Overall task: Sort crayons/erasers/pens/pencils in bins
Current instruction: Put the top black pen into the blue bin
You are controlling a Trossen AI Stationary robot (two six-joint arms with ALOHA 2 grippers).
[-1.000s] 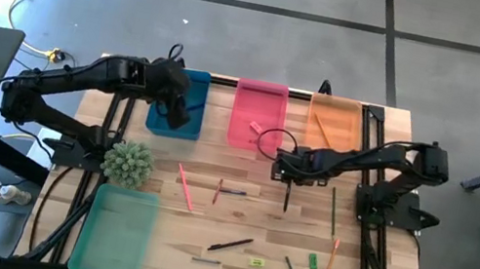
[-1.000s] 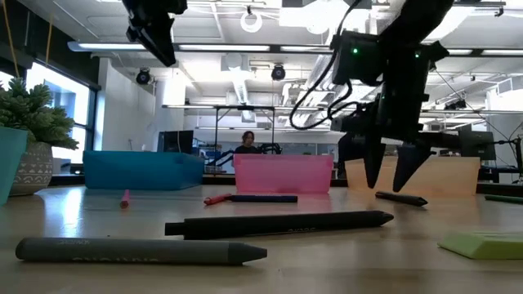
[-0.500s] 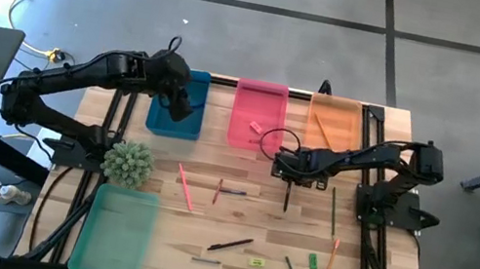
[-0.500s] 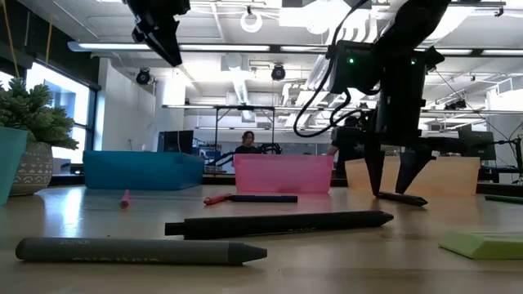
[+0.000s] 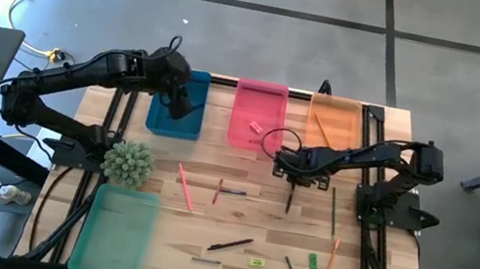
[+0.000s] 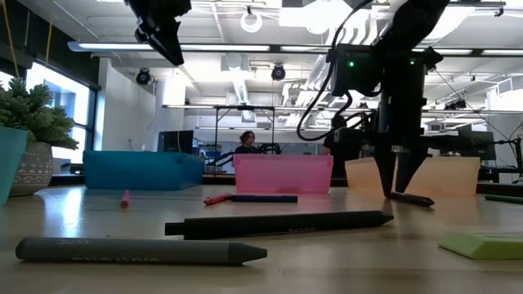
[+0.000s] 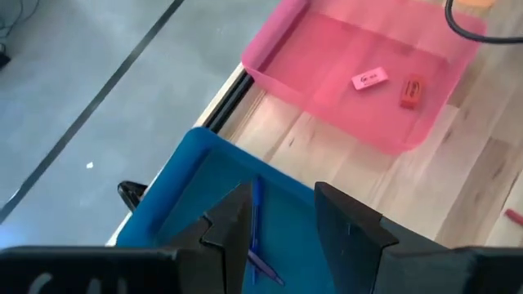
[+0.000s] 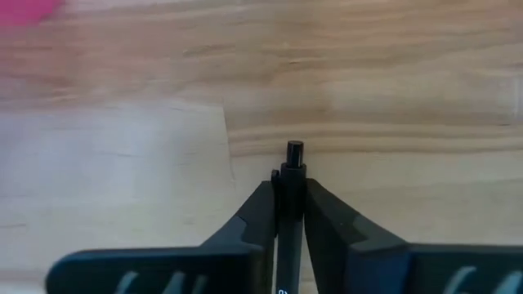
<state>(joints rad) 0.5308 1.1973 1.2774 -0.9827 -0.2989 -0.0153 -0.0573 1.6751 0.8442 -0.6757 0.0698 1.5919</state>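
Closing since a second ago, right gripper (image 8: pixel 288 204) now clamps slim black pen (image 8: pixel 290 175); lift due; left gripper (image 7: pixel 282 214) jaws apart above blue translucent bin (image 7: pixel 176 208).

occluded: black pen (image 8: pixel 289 214) lower end behind right end effector (image 8: pixel 288 214) | blurred: none

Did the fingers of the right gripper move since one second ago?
Yes. The right gripper came down in front of the orange bin, and its fingers closed on the black pen.
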